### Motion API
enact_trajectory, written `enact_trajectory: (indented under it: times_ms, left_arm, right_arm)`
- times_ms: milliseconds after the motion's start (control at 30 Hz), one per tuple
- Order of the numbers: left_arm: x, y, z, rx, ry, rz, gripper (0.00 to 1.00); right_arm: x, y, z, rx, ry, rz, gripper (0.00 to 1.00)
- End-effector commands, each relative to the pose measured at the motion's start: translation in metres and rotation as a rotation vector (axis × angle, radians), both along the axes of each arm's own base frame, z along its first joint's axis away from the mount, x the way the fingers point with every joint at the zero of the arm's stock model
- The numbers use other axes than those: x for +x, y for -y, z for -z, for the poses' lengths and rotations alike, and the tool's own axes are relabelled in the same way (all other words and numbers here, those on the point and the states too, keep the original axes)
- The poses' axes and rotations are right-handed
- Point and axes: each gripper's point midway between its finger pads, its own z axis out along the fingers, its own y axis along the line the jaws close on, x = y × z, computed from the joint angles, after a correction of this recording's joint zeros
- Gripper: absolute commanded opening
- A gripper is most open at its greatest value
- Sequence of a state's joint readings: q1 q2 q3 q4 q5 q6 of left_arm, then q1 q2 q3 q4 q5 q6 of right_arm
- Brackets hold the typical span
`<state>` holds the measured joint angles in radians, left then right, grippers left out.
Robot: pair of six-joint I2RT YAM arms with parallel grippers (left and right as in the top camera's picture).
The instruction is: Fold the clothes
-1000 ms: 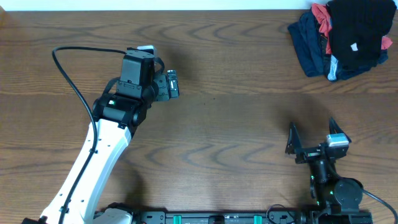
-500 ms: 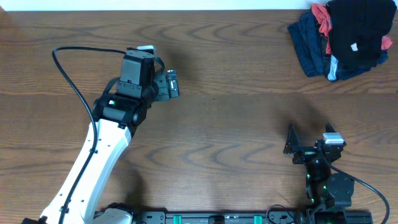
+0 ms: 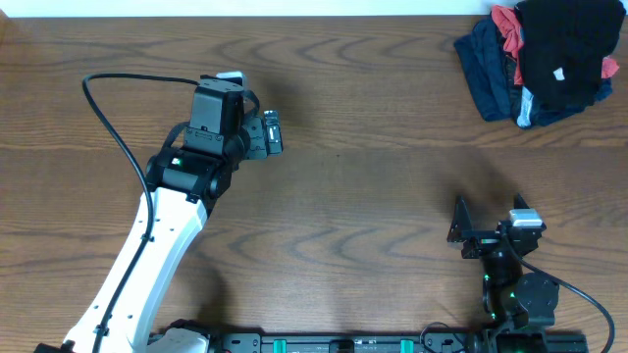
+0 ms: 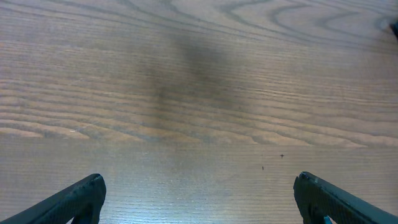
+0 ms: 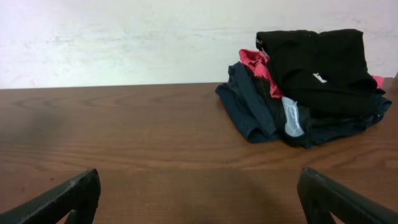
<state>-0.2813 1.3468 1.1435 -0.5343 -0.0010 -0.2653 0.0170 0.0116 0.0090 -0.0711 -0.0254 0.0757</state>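
The black shirt (image 3: 564,44), with a small white tag, lies crumpled on top of a clothes pile at the table's far right corner. It also shows in the right wrist view (image 5: 323,62), far ahead of the fingers. My left gripper (image 3: 273,133) hangs over bare wood at the left-centre, far from the pile. In the left wrist view it (image 4: 199,202) is open and empty. My right gripper (image 3: 489,218) sits near the front right, well short of the pile. In the right wrist view it (image 5: 199,199) is open and empty.
Under the black shirt lie dark navy garments (image 3: 488,67) and a red shirt (image 3: 507,27), also seen in the right wrist view as navy (image 5: 249,112) and red (image 5: 258,65). The wooden table (image 3: 392,176) ends at a white wall (image 5: 124,37) behind the pile.
The right arm shifted slightly left and drew in toward its base, then held still. The left arm and the clothes pile have not moved.
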Motion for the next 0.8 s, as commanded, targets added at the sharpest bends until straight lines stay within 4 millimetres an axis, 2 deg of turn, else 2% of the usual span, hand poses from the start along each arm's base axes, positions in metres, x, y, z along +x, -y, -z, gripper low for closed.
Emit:
enact_trajectory:
  times_ms: [0, 100, 167, 333, 467, 767]
  left_arm:
    - [0.002, -0.004, 0.001, 0.011, 0.001, -0.010, 0.98]
    - [0.002, -0.004, 0.001, 0.012, -0.001, -0.009, 0.98]
    - [-0.006, -0.006, -0.003, 0.014, -0.005, -0.009, 0.98]
    - [-0.025, -0.019, -0.022, 0.017, 0.061, -0.014, 0.98]
    - [-0.036, -0.035, -0.031, -0.023, 0.186, -0.048, 0.98]
    - [-0.070, -0.061, -0.030, -0.128, 0.600, -0.085, 0.98]
  right_arm:
    - [0.000, -0.002, 0.001, 0.012, 0.000, -0.001, 0.99]
    - [0.000, -0.002, 0.001, 0.012, 0.000, -0.001, 0.99]
    - [0.000, -0.002, 0.001, 0.012, 0.000, -0.001, 0.99]
    - [0.000, -0.002, 0.001, 0.012, 0.000, -0.001, 0.99]
    - [0.000, -0.002, 0.001, 0.012, 0.000, -0.001, 0.99]
    - [0.000, -0.002, 0.001, 0.012, 0.000, -0.001, 0.99]
